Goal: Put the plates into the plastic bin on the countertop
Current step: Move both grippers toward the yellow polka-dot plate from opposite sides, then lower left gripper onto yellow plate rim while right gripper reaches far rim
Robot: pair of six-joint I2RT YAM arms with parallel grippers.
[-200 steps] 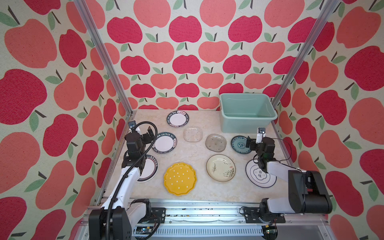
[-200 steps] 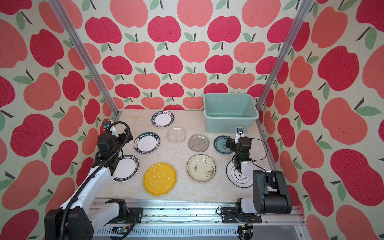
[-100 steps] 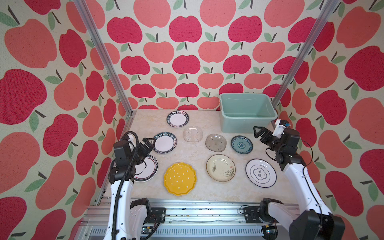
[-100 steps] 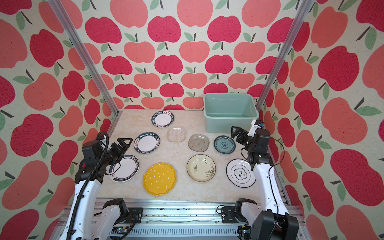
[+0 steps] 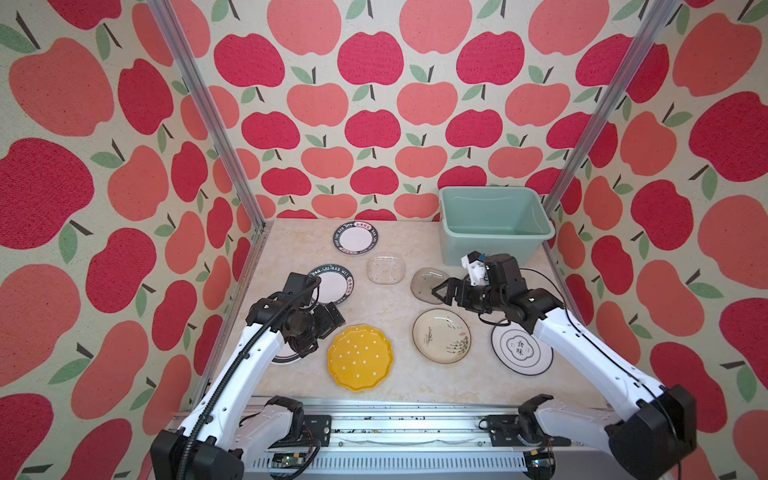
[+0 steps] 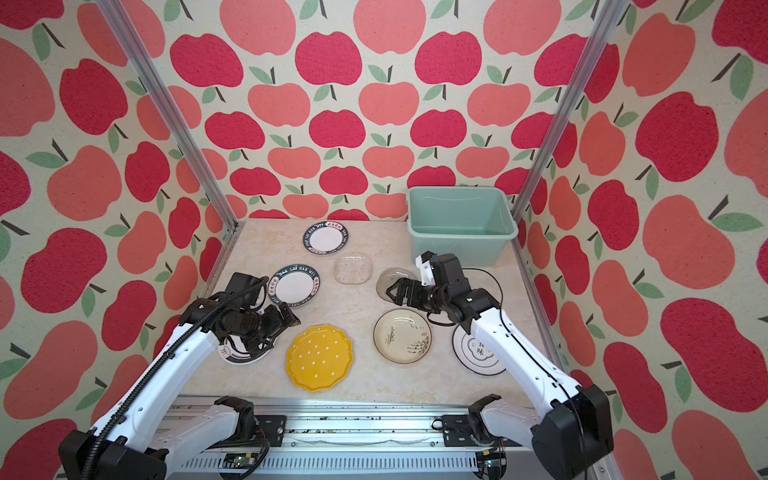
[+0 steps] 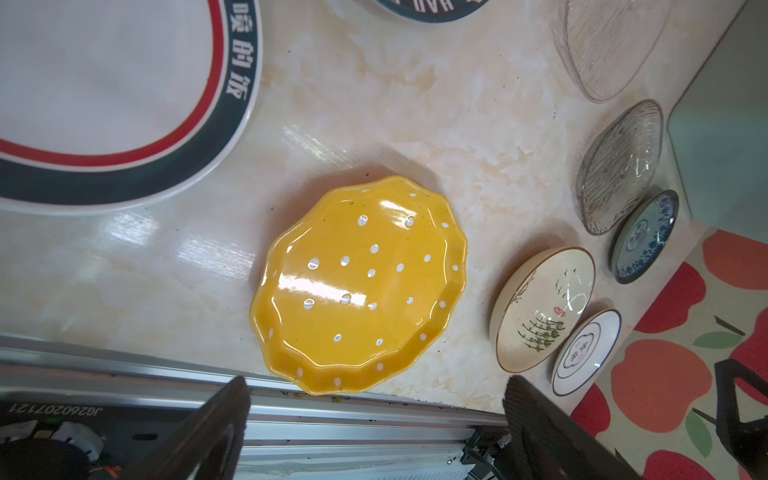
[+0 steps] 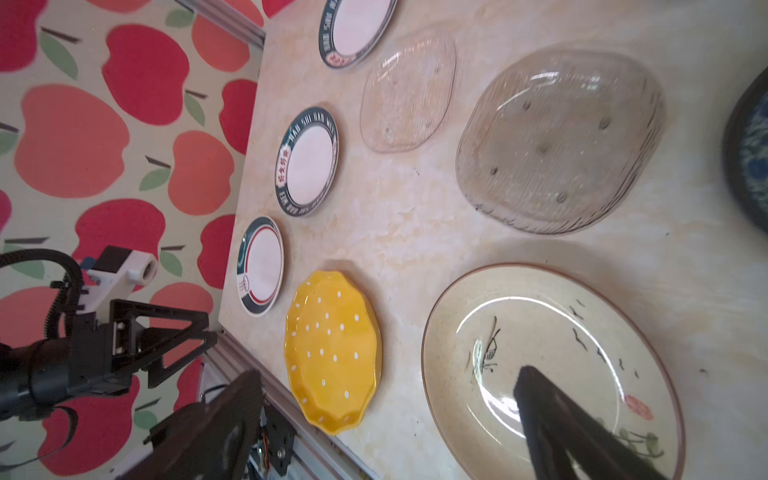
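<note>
Though untouched, yellow plate near left pincer.

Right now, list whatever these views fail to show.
- Teal plate: hidden behind the right arm in both top views; cut by the edge in the right wrist view.
- Nearest lettered plate: largely covered by the left arm in both top views; cropped in the left wrist view.
- Plastic bin: only a corner shows in the left wrist view.
</note>
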